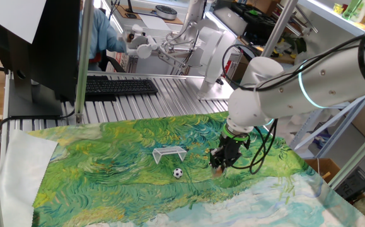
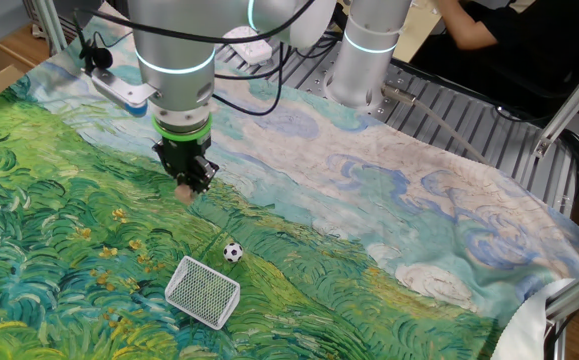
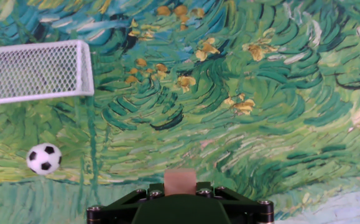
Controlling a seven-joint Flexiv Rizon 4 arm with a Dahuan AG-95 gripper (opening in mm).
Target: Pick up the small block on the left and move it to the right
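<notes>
The small block point(image 3: 180, 179), a tan cube, sits between the jaws of my gripper point(image 3: 180, 190) at the bottom middle of the hand view. In one fixed view the gripper point(image 1: 222, 160) points straight down, and the block point(image 1: 217, 169) shows at its tips, at or just above the painted cloth. In the other fixed view the gripper point(image 2: 190, 179) is shut on the block point(image 2: 184, 192). I cannot tell whether the block touches the cloth.
A white miniature goal frame point(image 1: 169, 153) point(image 2: 203, 292) point(image 3: 36, 70) and a toy soccer ball point(image 1: 178, 173) point(image 2: 232, 253) point(image 3: 43, 158) lie on the green painted cloth point(image 1: 106, 164) near the gripper. A keyboard point(image 1: 119, 86) and a monitor stand behind.
</notes>
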